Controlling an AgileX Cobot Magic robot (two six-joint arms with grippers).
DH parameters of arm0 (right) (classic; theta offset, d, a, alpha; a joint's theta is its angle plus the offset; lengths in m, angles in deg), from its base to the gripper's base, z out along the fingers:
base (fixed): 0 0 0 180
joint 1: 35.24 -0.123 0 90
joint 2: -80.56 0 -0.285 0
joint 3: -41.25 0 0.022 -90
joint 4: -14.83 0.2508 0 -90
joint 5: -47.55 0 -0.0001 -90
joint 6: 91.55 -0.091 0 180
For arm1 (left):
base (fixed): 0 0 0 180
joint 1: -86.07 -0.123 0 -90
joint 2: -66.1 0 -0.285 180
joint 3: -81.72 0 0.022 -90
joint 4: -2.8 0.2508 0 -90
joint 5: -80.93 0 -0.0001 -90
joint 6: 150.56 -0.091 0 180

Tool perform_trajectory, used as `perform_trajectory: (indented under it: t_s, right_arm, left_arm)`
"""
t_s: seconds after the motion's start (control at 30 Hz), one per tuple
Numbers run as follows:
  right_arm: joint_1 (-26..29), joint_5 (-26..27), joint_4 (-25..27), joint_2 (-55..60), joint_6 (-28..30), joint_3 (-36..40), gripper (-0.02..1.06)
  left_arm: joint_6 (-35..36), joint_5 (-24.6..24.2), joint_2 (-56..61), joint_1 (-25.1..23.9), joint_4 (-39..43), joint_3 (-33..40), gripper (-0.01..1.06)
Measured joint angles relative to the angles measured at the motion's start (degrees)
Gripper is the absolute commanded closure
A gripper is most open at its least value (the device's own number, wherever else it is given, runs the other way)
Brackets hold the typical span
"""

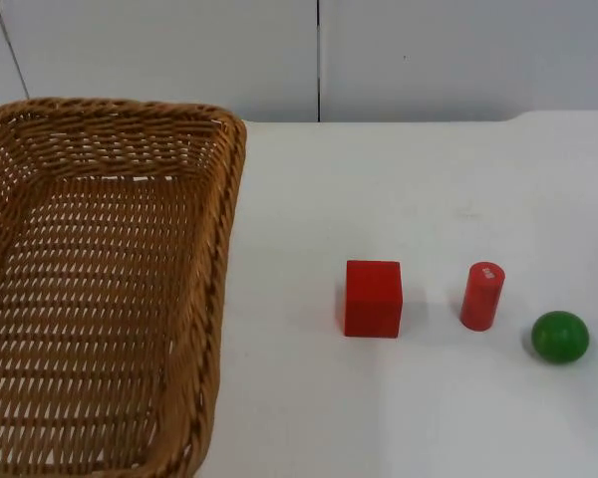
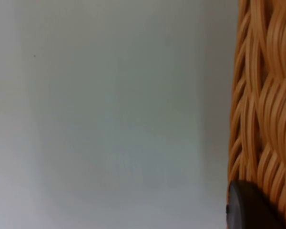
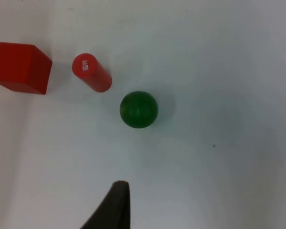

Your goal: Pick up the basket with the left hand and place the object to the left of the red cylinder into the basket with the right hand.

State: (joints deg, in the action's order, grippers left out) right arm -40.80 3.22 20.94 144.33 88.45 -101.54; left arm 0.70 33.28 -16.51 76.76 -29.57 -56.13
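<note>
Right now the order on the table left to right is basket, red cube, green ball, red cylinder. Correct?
Not quite. The top view shows the red cylinder between the red cube and the green ball, so the order is basket, cube, cylinder, ball. The ball is at the far right.

A white table top (image 1: 419, 179) runs back to a pale grey partition wall (image 1: 458, 55) with vertical seams.

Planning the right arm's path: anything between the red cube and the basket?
Nothing visible: bare white table lies between the red cube and the wicker basket. Red cylinder and green ball sit on the cube's far side.
</note>
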Motion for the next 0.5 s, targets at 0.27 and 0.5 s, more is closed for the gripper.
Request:
perform_trajectory:
  t_s: [0.27,0.5]
  right_arm:
    - [0.0,-0.48,6.21,0.0,5.12,0.0,-0.01]
    - [-0.43,-3.35,9.86,2.64,7.73,-2.49,0.02]
  left_arm:
    - [-0.51,-0.65,0.0,0.0,-0.22,0.0,1.05]
    - [-0.62,-0.65,0.0,0.0,-0.22,0.0,1.05]
